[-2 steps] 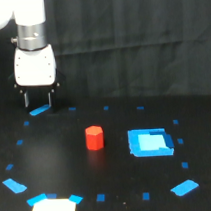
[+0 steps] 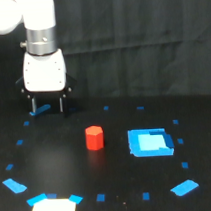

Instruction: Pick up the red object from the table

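The red object (image 2: 94,137) is a small red-orange hexagonal block standing upright on the black table (image 2: 107,178), near the middle of the exterior view. My gripper (image 2: 47,106) hangs from the white arm at the back, toward the view's left. It is above the table and well apart from the block, up and to the view's left of it. Its two dark fingers (image 2: 33,106) point down with a clear gap between them, and nothing is in them.
A larger blue square piece (image 2: 150,142) lies on the table at the exterior view's right of the block. Small blue tape squares ring the area, with larger blue patches at the front (image 2: 185,187). A pale patch (image 2: 53,210) sits at the bottom edge. A dark curtain is behind.
The gripper has moved toward the exterior view's right, closer to the block. The block and the blue piece have not moved.
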Controlling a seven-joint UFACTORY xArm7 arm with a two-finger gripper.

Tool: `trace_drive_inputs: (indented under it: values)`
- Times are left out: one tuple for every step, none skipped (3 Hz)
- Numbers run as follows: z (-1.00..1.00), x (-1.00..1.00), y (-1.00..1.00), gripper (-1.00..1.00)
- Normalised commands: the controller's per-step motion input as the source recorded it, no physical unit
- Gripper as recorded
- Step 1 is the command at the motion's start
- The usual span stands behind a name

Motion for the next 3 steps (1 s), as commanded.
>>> trace_drive_inputs:
  values:
    - [-0.55, 1.0, -1.0, 1.0]
    - [0.11, 1.0, -0.9, 1.0]
    - [-0.74, 0.32, 1.0, 1.0]
